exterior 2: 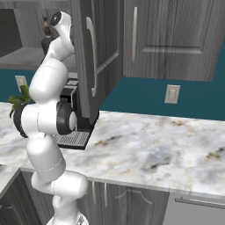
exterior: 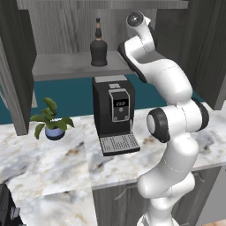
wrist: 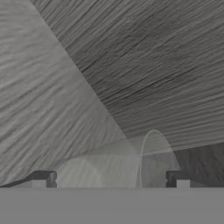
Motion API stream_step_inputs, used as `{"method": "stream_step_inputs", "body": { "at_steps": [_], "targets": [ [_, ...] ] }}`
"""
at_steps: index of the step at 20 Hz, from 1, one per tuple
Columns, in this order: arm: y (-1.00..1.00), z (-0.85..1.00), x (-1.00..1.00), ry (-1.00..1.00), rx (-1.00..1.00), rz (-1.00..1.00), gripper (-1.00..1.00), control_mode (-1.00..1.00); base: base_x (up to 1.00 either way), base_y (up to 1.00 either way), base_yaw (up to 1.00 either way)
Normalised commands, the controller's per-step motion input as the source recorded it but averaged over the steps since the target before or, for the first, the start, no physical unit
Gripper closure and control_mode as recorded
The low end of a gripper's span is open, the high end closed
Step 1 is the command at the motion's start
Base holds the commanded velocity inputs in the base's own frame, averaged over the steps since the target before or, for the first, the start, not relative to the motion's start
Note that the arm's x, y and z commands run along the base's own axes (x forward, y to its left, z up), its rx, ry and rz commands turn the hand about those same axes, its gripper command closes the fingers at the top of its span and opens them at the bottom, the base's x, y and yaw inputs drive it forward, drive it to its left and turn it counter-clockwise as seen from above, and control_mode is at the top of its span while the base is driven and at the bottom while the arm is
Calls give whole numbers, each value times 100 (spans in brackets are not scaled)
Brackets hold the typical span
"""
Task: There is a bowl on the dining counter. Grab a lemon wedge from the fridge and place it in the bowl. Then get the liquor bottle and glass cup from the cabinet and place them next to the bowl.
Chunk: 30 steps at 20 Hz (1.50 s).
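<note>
The dark liquor bottle (exterior: 98, 44) stands upright on the open cabinet's grey shelf (exterior: 66, 66), left of my arm; its neck (exterior 2: 45, 24) peeks out beside my wrist in the right base view. My arm reaches up into the cabinet to the right of the bottle. In the hand view a clear glass cup (wrist: 131, 162) lies close in front of the wood back wall, between my fingertips (wrist: 43, 178). My gripper (wrist: 110, 179) is open, its tips spread wide on either side of the glass.
A black coffee machine (exterior: 114, 110) stands on the marble counter (exterior 2: 154, 140) right under the shelf. A small potted plant (exterior: 52, 121) sits to its left. The open cabinet door (exterior 2: 94, 57) juts out beside my arm.
</note>
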Motion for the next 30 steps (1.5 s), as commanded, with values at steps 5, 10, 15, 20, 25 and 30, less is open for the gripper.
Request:
{"method": "stream_step_inputs", "body": {
  "at_steps": [5,10,15,20,25,30],
  "targets": [
    [0,-23,0,6,0,0,100,-100,0,0,0],
    [0,-17,-9,3,0,0,100,-100,0,0,0],
    [0,-6,-25,0,0,0,100,-100,0,0,0],
    [0,0,-49,0,0,0,100,-100,0,0,0],
    [0,0,-90,0,0,0,100,-100,0,0,0],
    [1,0,-100,-11,0,1,100,-100,0,0,0]
  ]
}}
